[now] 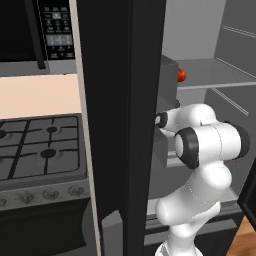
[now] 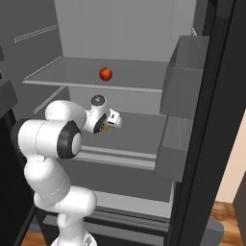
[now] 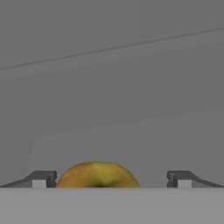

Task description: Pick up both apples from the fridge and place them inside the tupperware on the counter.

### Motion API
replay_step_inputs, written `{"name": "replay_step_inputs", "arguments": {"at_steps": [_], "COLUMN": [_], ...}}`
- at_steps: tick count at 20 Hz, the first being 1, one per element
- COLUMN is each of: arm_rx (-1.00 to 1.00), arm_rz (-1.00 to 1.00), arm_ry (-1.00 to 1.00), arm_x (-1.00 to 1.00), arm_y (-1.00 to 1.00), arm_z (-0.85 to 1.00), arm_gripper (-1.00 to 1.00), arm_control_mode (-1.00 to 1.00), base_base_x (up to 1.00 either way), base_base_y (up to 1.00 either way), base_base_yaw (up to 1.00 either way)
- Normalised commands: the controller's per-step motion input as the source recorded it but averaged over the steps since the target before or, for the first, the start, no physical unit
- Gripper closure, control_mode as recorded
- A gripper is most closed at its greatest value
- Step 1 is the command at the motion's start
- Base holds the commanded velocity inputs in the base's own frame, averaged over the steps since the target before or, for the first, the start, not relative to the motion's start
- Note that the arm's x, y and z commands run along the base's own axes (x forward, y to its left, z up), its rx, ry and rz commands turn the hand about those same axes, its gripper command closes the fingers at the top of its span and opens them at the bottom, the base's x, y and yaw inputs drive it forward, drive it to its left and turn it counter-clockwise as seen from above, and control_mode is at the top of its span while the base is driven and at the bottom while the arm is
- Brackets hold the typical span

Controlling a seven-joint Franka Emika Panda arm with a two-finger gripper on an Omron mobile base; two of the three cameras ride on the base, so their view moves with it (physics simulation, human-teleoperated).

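Observation:
The fridge (image 2: pixel 120 29) stands open, its thick black door (image 1: pixel 125 125) at the left. A red apple (image 2: pixel 105 73) rests on the upper shelf (image 2: pixel 72 72), and its edge (image 1: pixel 181 75) peeks past the door. My gripper (image 3: pixel 111 178) is open, low over the shelf below. A yellow-orange apple (image 3: pixel 97 175) sits between its fingertips (image 3: pixel 43 178), nearer the left one, and I cannot tell whether they touch. From the right base, my hand (image 2: pixel 103 117) reaches in under the upper shelf. The tupperware and the counter are out of view.
Grey door bins (image 2: pixel 185 77) hang on the right side of the fridge. A gas stove (image 1: pixel 40 145) with a microwave (image 1: pixel 55 30) above it stands left of the black door. The upper shelf's front edge is close above my hand.

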Motion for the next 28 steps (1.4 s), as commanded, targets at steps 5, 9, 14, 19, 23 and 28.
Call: {"name": "replay_step_inputs", "arguments": {"at_steps": [5,9,14,19,23,28], "arm_rx": [0.0,0.0,0.0,0.0,0.0,0.0], "arm_rz": [0.0,0.0,0.0,0.0,0.0,0.0], "arm_ry": [0.0,0.0,0.0,0.0,0.0,-0.01], "arm_x": [0.04,0.0,0.0,-0.05,-0.05,-0.16], "arm_y": [0.0,0.0,0.0,0.02,0.03,0.06], "arm_z": [-0.34,-0.4,-0.36,-0.34,-0.32,-0.36], "arm_gripper": [-1.0,-1.0,-1.0,-1.0,-1.0,-1.0], "arm_control_mode": [-1.0,-1.0,-1.0,-1.0,-1.0,-1.0], "base_base_x": [0.0,0.0,0.0,0.0,0.0,0.0], "base_base_y": [0.0,0.0,0.0,0.0,0.0,0.0], "base_base_yaw": [0.0,0.0,0.0,0.0,0.0,0.0]}}
